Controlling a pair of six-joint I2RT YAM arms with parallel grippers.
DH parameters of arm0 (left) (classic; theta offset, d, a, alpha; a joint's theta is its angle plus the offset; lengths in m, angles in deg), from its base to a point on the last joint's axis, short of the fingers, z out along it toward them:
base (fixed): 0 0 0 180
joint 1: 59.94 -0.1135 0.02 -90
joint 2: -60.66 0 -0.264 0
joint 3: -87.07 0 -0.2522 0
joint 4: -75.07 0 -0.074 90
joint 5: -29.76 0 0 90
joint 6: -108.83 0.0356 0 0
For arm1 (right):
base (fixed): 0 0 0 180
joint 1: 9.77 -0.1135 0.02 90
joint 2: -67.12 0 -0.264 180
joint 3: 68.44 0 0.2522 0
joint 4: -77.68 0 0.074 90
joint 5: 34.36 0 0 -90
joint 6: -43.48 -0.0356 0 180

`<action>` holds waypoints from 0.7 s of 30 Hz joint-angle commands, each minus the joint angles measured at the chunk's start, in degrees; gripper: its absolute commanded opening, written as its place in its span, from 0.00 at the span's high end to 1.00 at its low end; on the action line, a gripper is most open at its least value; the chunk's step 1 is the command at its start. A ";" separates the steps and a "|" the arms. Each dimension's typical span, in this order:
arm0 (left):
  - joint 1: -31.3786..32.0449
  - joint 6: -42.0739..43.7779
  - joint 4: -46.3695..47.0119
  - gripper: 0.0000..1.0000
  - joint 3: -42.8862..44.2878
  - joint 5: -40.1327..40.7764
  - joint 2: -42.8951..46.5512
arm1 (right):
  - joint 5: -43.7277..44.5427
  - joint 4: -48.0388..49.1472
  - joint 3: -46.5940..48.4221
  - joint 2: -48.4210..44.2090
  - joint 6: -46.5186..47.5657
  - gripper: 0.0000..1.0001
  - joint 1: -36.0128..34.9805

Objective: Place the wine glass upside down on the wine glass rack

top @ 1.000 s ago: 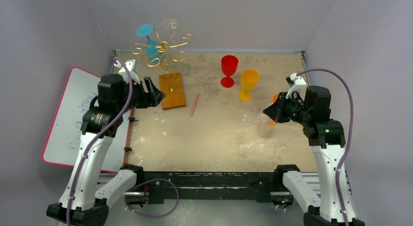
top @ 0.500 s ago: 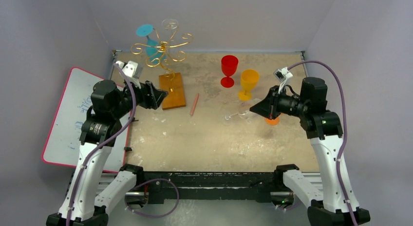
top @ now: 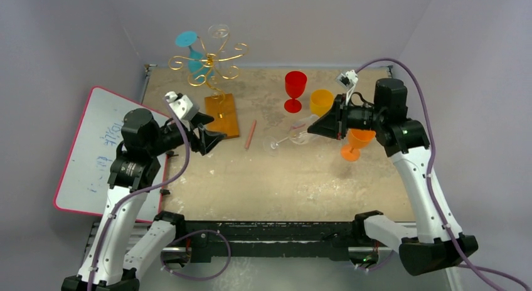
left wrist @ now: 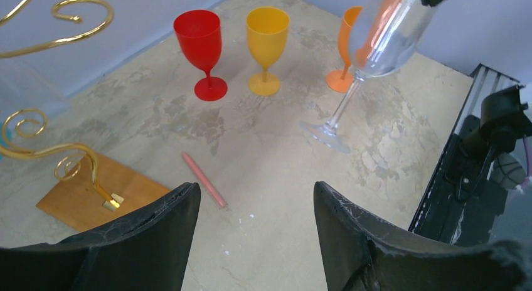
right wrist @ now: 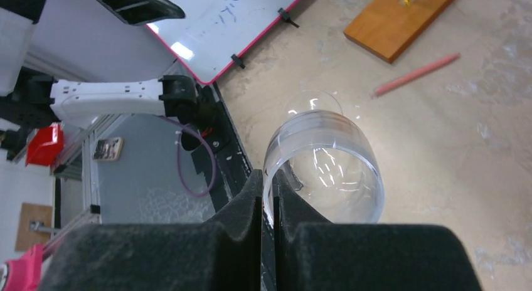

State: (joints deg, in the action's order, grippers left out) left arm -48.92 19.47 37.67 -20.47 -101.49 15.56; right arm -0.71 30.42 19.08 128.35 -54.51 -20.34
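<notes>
Compared with a second ago, the right gripper (top: 318, 128) is seen to have been carried away from the table's right edge, up and towards the middle, and the clear wine glass (top: 300, 136) has been lifted with it. The orange glass (top: 355, 143), partly hidden before, is now left standing in plain view. The left gripper (top: 211, 140) has been turned, but is still seen by the rack's wooden base (top: 223, 116). The wine glass is held above the table, tipped nearly onto its side, with its foot pointed left and slightly down towards the left arm and its bowl at the right fingertips. In the right wrist view the bowl's rim (right wrist: 271, 172) is pinched in the thin slit between the closed pads, one inside the glass and one outside. The left gripper's fingers (left wrist: 169, 209) are spread wide and nothing is held or touched by them. The wine glass rack (top: 210, 62) is found at the far left, well apart from the glass, with a pink stick (top: 251, 134) lying between them.
</notes>
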 commanded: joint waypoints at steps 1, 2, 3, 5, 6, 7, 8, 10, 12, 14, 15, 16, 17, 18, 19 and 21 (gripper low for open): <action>0.31 9.32 0.99 0.34 -2.21 -8.53 2.91 | -6.07 3.25 5.71 2.17 4.24 1.00 -3.91; 0.38 11.50 -0.12 0.34 -2.45 -9.58 3.17 | -6.12 3.05 6.01 2.73 4.74 1.00 -4.77; 0.44 14.12 -1.91 0.34 -2.28 -10.50 3.25 | -6.36 2.96 6.43 3.24 5.25 1.00 -5.38; 0.99 19.47 -5.93 0.35 -2.03 -12.17 2.93 | -8.43 3.54 7.49 4.28 5.85 1.00 -5.98; 1.28 22.99 -7.62 0.35 -2.09 -13.10 3.02 | -10.20 4.34 8.00 5.18 5.38 1.00 -6.11; 1.57 25.12 -8.82 0.34 -2.35 -13.79 3.27 | -12.06 5.44 8.63 5.75 4.64 1.00 -6.25; 1.75 26.67 -9.29 0.34 -2.69 -14.33 3.58 | -13.95 6.77 8.93 6.22 3.66 1.00 -6.49; 1.89 28.93 -9.95 0.33 -3.41 -15.08 4.00 | -17.29 10.56 9.23 6.82 1.47 1.00 -7.28; 2.01 31.68 -11.59 0.33 -3.43 -15.49 3.99 | -18.50 15.83 8.89 6.88 -2.34 1.00 -8.57; 2.51 34.17 -13.15 0.32 -3.27 -15.88 3.81 | -19.21 21.07 8.38 7.19 -6.29 1.00 -9.75; 2.59 35.45 -13.73 0.32 -3.18 -16.26 3.84 | -19.53 23.52 8.36 7.60 -7.74 1.00 -10.38; 2.59 36.40 -14.33 0.32 -2.92 -16.90 3.69 | -20.13 24.84 8.56 8.12 -8.64 1.00 -10.90; 2.66 37.64 -15.42 0.32 -2.66 -17.82 3.46 | -20.71 25.60 8.92 8.62 -9.23 1.00 -11.44; 2.68 39.31 -16.60 0.32 -2.23 -18.37 3.26 | -21.00 26.18 9.31 9.21 -9.50 1.00 -11.96; 2.74 40.77 -17.68 0.32 -1.90 -18.94 3.01 | -21.11 26.44 9.75 9.76 -9.64 1.00 -12.40; 3.06 42.66 -18.57 0.32 -1.73 -19.53 2.63 | -21.28 26.40 10.75 11.00 -10.00 1.00 -13.07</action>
State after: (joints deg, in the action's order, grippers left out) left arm -46.62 53.90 21.97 -23.77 -116.60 18.86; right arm -17.94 49.30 25.90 137.91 -60.98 -32.21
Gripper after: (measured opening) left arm 0.680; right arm 0.055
